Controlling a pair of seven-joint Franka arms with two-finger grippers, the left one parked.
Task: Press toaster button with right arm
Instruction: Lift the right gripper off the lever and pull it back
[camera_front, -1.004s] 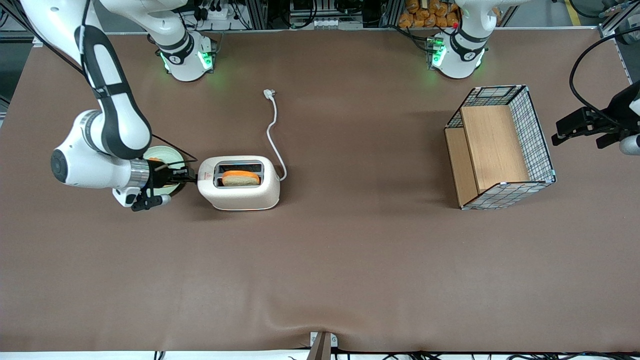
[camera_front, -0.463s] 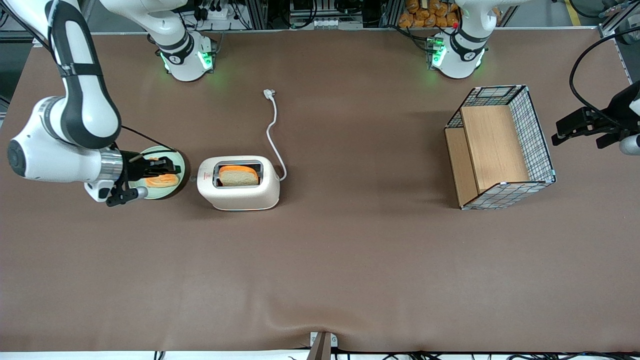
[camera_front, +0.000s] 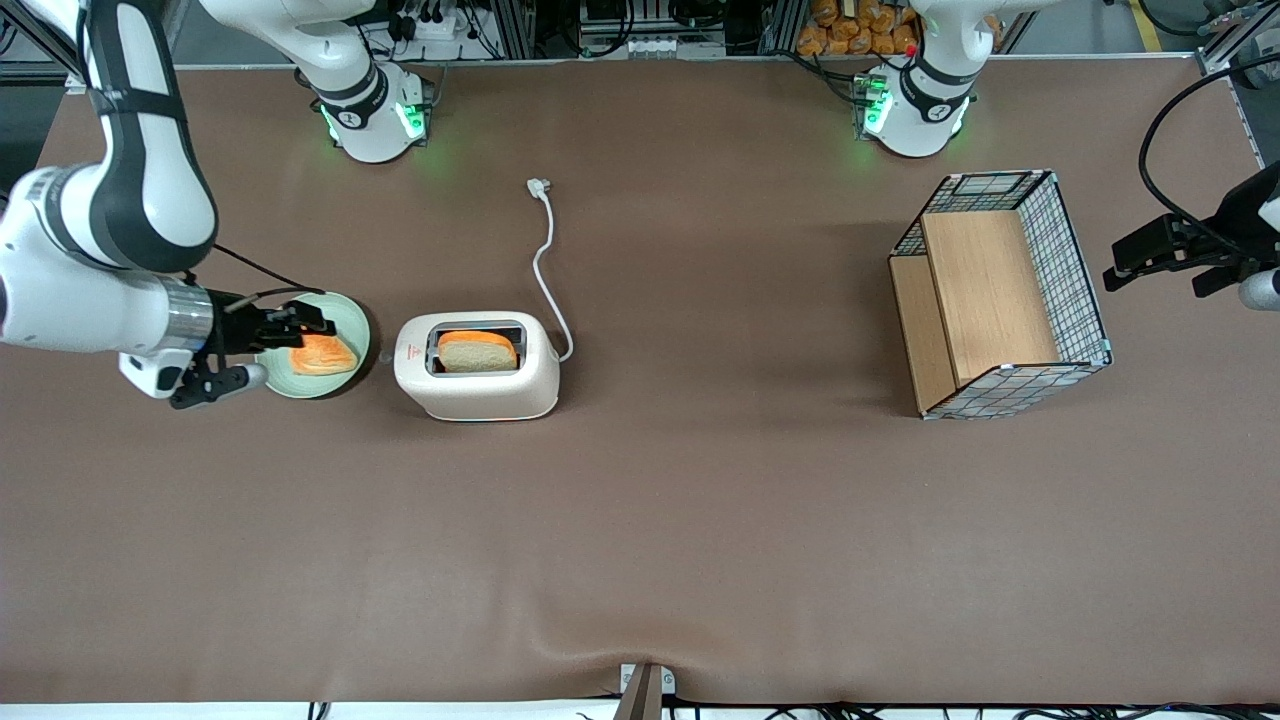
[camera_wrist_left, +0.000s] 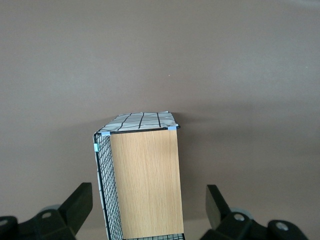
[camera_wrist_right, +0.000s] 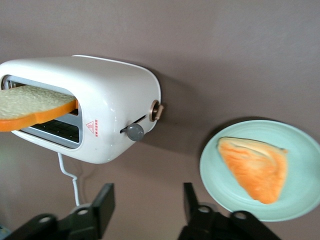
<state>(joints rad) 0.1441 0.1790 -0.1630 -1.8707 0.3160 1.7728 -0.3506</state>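
Note:
The cream-white toaster (camera_front: 476, 380) stands on the brown table with a slice of bread (camera_front: 478, 351) sticking up out of its top slot. Its grey round button (camera_wrist_right: 134, 131) sticks out of the short end by the red triangle sticker (camera_wrist_right: 90, 125); a brown dial (camera_wrist_right: 157, 110) sits beside it. The right arm's gripper (camera_front: 315, 326) is open and empty. It hangs over the green plate (camera_front: 352, 318), a short way off the toaster's button end and not touching it. Its black fingers (camera_wrist_right: 105, 202) point mostly down.
The green plate (camera_wrist_right: 220, 185) holds an orange-crusted piece of bread (camera_wrist_right: 255, 167). The toaster's white cord (camera_front: 545, 265) runs to a plug (camera_front: 538, 186) farther from the front camera. A wire basket with wooden panels (camera_front: 1000, 290) stands toward the parked arm's end.
The gripper has drawn back from the toaster's button end, over the plate, toward the working arm's end of the table. The slice now stands higher in the slot.

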